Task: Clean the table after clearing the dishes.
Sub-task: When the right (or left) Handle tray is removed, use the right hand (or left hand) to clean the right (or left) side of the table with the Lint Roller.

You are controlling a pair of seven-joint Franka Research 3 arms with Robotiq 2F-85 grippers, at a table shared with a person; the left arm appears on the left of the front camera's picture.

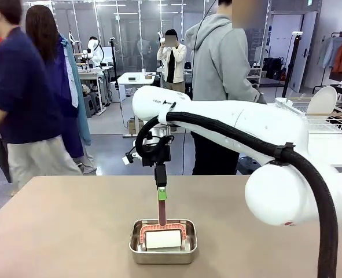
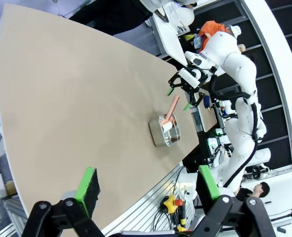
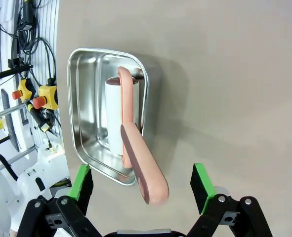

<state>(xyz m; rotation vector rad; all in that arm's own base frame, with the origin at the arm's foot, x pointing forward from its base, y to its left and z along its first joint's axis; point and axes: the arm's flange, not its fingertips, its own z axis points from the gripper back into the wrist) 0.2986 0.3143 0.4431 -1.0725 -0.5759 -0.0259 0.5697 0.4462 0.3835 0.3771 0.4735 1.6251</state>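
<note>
Nearest, toward the near edge of the table [image 1: 55, 220], sits a steel pan [image 1: 135, 249] holding a lint roller [image 1: 163, 239]. Its white roll lies in the pan and its pink handle [image 3: 142, 168] rises over the rim, probably parked that way so a gripper can take it from above. The right gripper [image 3: 142, 182] hangs over the handle's top with its jaws spread, one green pad on each side and a gap at both. That looks like lining up to grasp the roller for the cleaning pass. The left gripper [image 2: 147, 185] waits high above the table, jaws wide with nothing between them. The tabletop carries just the pan, so the clearing seems done. At the far side a person in a grey hoodie [image 1: 220, 58] stands.
</note>
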